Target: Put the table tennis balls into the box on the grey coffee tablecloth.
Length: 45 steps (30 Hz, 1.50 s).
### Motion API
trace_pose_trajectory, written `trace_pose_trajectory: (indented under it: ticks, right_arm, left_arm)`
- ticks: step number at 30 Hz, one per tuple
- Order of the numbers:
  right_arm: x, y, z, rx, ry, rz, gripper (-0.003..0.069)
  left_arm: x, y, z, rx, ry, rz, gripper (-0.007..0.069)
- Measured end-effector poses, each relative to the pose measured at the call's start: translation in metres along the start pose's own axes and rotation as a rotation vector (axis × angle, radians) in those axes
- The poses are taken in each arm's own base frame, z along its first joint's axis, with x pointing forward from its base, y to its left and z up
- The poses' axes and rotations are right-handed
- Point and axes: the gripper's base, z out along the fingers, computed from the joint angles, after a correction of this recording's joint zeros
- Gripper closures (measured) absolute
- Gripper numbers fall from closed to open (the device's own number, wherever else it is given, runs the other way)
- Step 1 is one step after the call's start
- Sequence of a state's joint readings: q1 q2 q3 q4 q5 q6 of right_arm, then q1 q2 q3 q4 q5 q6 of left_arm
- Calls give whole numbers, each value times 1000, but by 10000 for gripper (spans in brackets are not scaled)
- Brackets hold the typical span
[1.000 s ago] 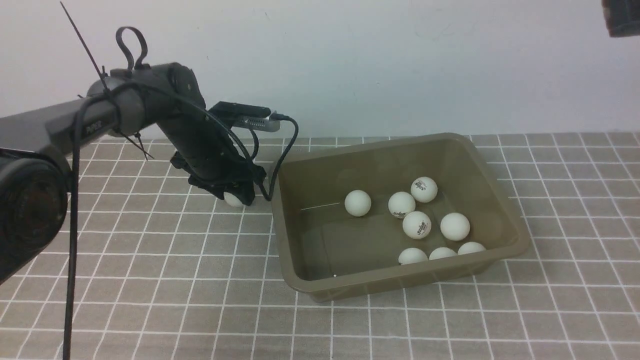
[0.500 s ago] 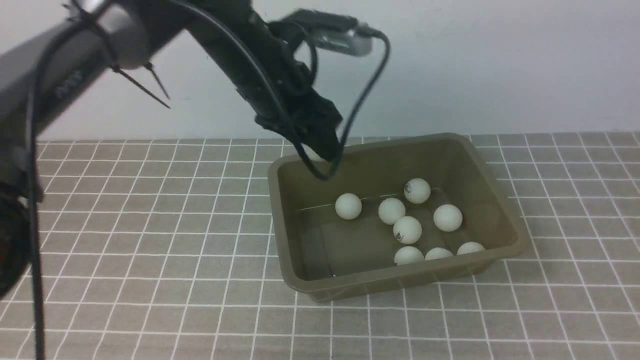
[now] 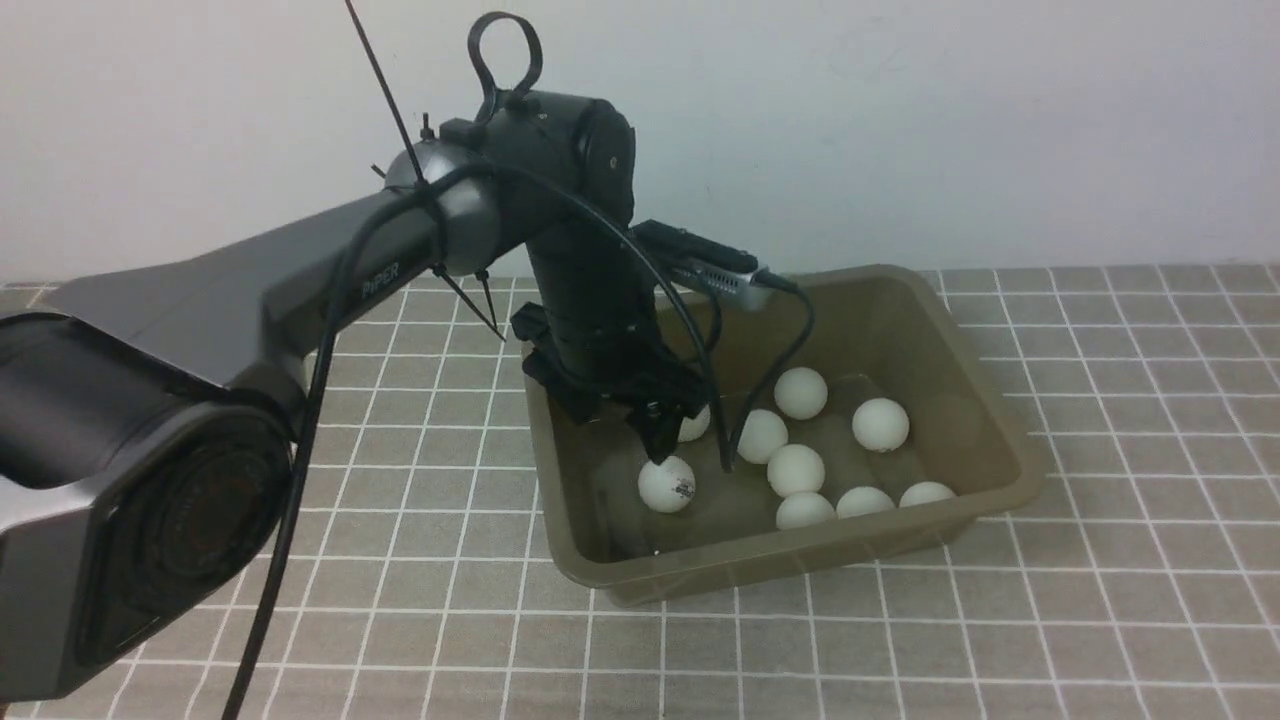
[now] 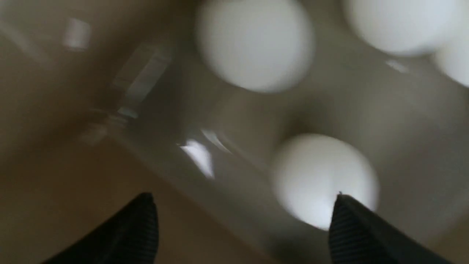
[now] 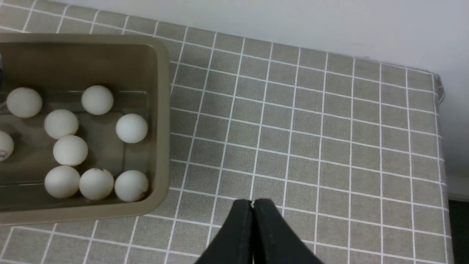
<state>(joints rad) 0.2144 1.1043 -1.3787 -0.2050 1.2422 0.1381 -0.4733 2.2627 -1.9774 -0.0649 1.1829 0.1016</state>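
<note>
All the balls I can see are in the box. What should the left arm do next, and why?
Probably lift the left gripper straight up out of the box. Its jaws stand open, the marked ball lies free on the box floor below them, and no ball shows on the tablecloth.

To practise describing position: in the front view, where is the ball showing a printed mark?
The marked ball lies inside the box, at its left end, just below the open left pincer.
</note>
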Motion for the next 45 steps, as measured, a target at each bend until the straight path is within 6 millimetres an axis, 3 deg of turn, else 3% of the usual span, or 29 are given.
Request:
trace_pose_trajectory:
  ticks: [5, 9, 11, 15, 16, 18, 19, 20, 22, 24, 27, 30, 31, 32, 38, 45]
  right_arm:
    - [-1, 0, 0, 0, -10, 0, 673]
    - [-2, 0, 0, -1, -20, 2, 673]
    - [-3, 0, 0, -2, -28, 2, 673]
    - [-3, 1, 0, -12, -30, 7, 673]
    - [-3, 1, 0, -13, -29, 7, 673]
    - [-2, 2, 0, -23, -30, 12, 673]
    - [-2, 2, -1, -23, -32, 12, 673]
    - [0, 1, -5, -29, -50, 16, 673]
    - [3, 1, -9, -33, -67, 20, 673]
    - [12, -1, -23, -47, -122, 39, 673]
    - [44, -8, -51, -74, -278, 104, 673]
    - [78, -12, -69, -101, -460, 166, 673]
    - [78, -12, -69, -101, -460, 166, 673]
    - [102, -14, -72, -118, -576, 199, 673]
    - [163, -13, -72, -179, -912, 244, 673]
    - [195, -10, -70, -258, -1099, 276, 673]
  left_arm:
    - [-3, 27, -2, -87, -53, -66, 170]
    - [-5, 52, -13, -139, -86, -85, 327]
    - [-9, 60, -27, -170, -103, -84, 414]
    - [-19, 62, -78, -197, -200, -70, 583]
    - [-19, 62, -79, -197, -203, -70, 589]
    - [-21, 56, -128, -193, -332, -67, 622]
    - [-20, 55, -134, -190, -347, -68, 624]
    - [-15, 50, -166, -185, -421, -69, 629]
    - [-8, 46, -189, -179, -466, -68, 629]
    - [6, 39, -222, -171, -522, -68, 629]
    - [44, 26, -279, -166, -617, -71, 629]
    - [80, 17, -308, -162, -648, -70, 629]
    - [83, 17, -306, -161, -638, -71, 629]
    - [105, 12, -314, -159, -631, -73, 629]
    - [181, -2, -313, -157, -709, -100, 629]
    - [268, -14, -272, -151, -843, -135, 629]
